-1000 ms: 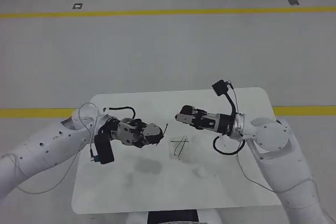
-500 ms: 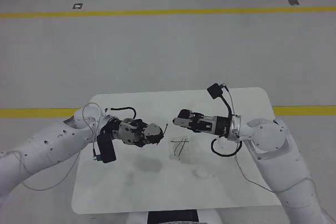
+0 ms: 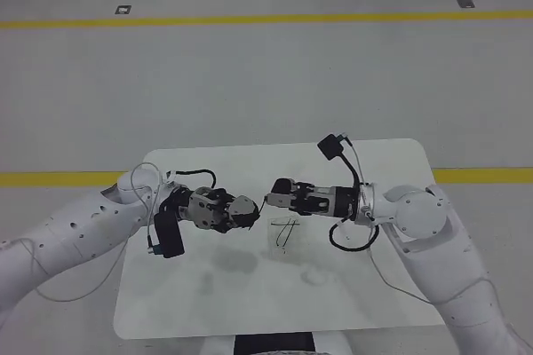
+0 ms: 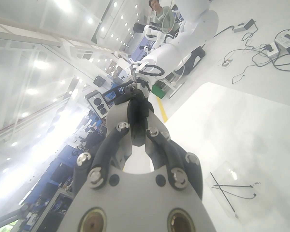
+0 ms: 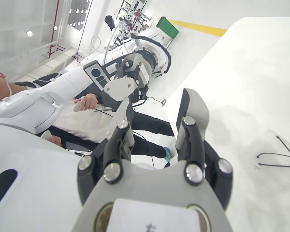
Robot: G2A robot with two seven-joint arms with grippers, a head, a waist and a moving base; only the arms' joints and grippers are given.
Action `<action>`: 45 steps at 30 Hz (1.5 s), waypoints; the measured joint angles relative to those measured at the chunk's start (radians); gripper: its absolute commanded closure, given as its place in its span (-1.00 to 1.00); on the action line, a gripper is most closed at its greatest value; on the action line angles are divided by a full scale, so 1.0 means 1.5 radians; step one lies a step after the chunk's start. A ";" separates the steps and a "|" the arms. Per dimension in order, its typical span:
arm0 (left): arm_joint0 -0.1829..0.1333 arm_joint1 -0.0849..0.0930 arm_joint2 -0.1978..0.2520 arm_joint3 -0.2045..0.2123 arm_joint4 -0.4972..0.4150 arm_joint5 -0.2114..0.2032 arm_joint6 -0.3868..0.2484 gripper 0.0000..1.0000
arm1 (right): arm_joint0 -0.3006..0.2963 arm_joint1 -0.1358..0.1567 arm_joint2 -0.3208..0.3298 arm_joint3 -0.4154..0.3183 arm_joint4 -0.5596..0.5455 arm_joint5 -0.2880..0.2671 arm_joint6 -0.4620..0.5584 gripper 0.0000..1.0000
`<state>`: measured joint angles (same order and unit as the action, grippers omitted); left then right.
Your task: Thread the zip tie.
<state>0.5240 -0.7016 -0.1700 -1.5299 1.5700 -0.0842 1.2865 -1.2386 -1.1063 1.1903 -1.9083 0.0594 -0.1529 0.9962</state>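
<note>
Over the white table (image 3: 204, 293), my left gripper (image 3: 249, 212) is shut on a thin black zip tie (image 3: 262, 204) whose free end sticks out toward the other arm. In the right wrist view the same tie (image 5: 157, 99) ends in a small square head just past the left gripper (image 5: 129, 90). My right gripper (image 3: 276, 189) (image 5: 157, 114) is open, level with the left one and a short gap from the tie's end. In the left wrist view my own fingers (image 4: 117, 117) are pressed together, with the right gripper close behind them.
A clear bag with spare black zip ties (image 3: 284, 232) (image 4: 234, 187) (image 5: 280, 155) lies flat on the table just below the two grippers. The table's near half is bare white surface.
My right gripper has moved left toward the left gripper, closing the gap to the tie's end. The left gripper has stayed nearly in place with the tie.
</note>
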 measured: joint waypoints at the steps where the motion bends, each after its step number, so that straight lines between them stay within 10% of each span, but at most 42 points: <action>1: 0.000 0.000 0.000 0.000 0.000 0.000 0.000 1.00 | 0.002 0.000 -0.003 0.001 0.000 0.000 -0.002 0.28; 28: 0.000 0.000 0.000 0.000 0.000 0.000 0.000 1.00 | 0.018 0.006 -0.015 0.012 0.008 0.005 -0.012 0.80; 45: 0.000 0.000 0.000 0.000 0.000 0.000 0.000 1.00 | 0.023 0.009 -0.012 0.019 0.042 -0.006 -0.012 0.62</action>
<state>0.5240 -0.7016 -0.1700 -1.5299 1.5700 -0.0842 1.2865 -1.2042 -1.0921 1.1721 -1.8795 0.1219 -0.1618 0.9788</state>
